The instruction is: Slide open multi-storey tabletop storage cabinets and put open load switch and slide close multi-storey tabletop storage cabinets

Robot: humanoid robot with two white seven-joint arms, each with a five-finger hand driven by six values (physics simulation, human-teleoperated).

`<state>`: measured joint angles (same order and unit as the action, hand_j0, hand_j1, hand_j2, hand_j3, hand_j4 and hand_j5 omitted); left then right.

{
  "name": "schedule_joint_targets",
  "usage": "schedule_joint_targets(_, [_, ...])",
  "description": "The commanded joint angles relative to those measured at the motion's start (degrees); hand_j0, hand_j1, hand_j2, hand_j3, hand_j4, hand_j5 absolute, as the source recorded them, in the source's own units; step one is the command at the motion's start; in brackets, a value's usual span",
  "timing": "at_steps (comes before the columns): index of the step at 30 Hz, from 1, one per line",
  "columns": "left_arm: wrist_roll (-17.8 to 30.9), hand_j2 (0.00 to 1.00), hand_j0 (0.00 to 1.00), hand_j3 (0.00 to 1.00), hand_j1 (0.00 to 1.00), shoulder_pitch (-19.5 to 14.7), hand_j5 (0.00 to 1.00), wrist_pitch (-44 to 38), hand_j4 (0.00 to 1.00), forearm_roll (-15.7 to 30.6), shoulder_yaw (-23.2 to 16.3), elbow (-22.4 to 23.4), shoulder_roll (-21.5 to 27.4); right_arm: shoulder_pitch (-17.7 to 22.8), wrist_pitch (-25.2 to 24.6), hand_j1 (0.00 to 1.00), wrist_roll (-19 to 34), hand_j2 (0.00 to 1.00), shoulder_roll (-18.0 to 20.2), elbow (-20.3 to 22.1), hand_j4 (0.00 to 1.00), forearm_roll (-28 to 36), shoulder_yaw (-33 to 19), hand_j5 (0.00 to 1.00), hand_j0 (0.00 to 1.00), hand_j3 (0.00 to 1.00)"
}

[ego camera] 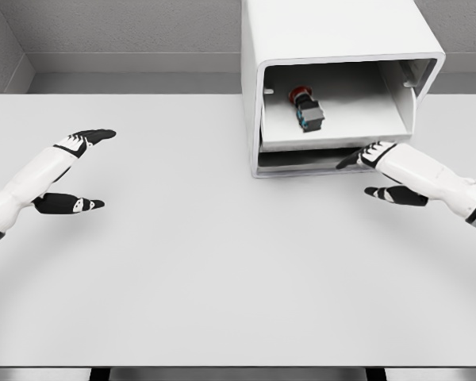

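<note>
Head view: load switch [306, 110] sits in cabinet [333, 32] drawer [333, 131]; right hand [381, 171] open, empty, fingertips at drawer front — rigid, light, likely slides easily, push flat there.

Left hand [73, 171] hovers over the table's [182, 262] left edge, fingers spread, holding nothing. Right hand [381, 171] reaches from the right edge, fingers extended, empty.

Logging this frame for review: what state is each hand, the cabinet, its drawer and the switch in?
Cabinet: upright on the table, front open.
Drawer: slid in.
Load switch: lying in the drawer.
Right hand: open, fingertips at the drawer front.
Left hand: open, holding nothing, away from the cabinet.
</note>
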<state>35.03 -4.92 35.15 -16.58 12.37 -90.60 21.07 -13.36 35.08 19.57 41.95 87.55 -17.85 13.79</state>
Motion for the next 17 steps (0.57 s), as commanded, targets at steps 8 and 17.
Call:
schedule_joint_targets(8, [-0.03,1.0,1.0,1.0,1.0,0.0,1.0,-0.15,1.0,0.41,0.11,-0.01,0.03,0.26,-0.08,0.77,-0.24,0.77,2.79,-2.83,0.77,0.8,0.54,0.77,0.77,0.77])
schedule_joint_targets(17, [-0.03,1.0,1.0,1.0,1.0,-0.79,1.0,-0.15,1.0,0.32,0.2,1.3,0.12,2.55,-0.08,0.78,-0.41,0.78,6.57,-9.07,0.78,2.21,-4.74,0.78,0.78,0.78])
